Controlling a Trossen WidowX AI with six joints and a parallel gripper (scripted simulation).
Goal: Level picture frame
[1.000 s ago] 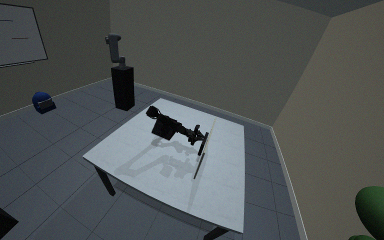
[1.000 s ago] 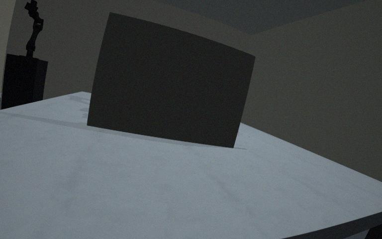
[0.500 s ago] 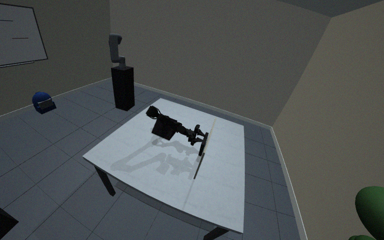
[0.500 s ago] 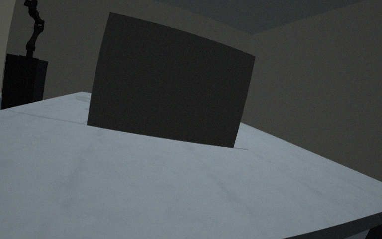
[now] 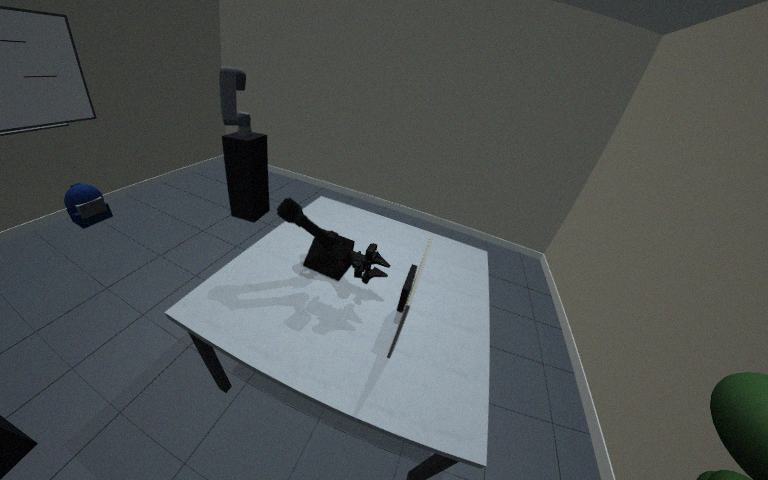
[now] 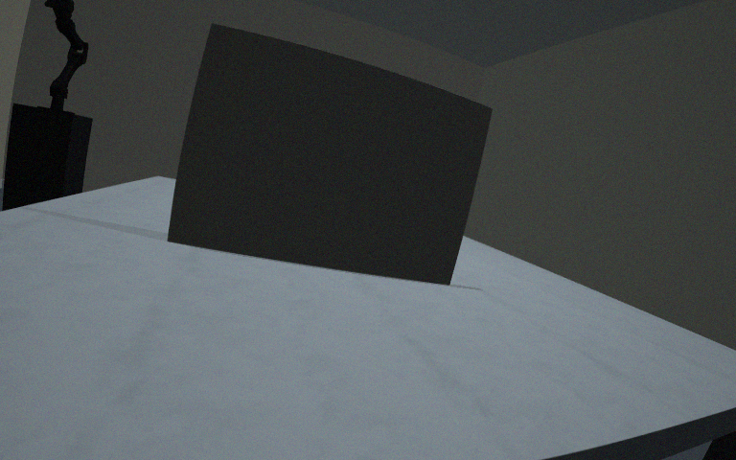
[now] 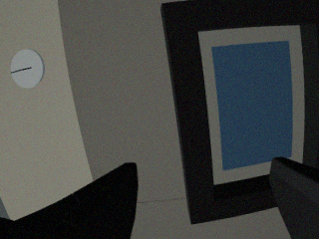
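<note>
While the gripper [image 5: 389, 270] [image 7: 206, 171] stands apart from the picture frame [image 5: 404, 289] [image 7: 179, 115], its jaws are parted and hold nothing. The frame hangs upright above the worktop [image 5: 447, 362] [image 6: 325, 368].

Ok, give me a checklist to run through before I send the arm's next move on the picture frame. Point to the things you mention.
1. Pincer [image 5: 389, 271] [image 7: 206, 171] open: ok, fingertips stand apart.
2. Pincer off the picture frame [image 5: 404, 291] [image 7: 191, 124]: ok, the top view shows a gap.
3. Picture frame up against the wall panel [image 5: 398, 332] [image 6: 331, 157]: ok.
4. Whole picture frame inside the wrist view: not ok, its top runs out of the picture.
5. Picture frame level: cannot tell, every view of it is angled.
6. Notched strip seated on the screw: cannot tell, both hidden.
</note>
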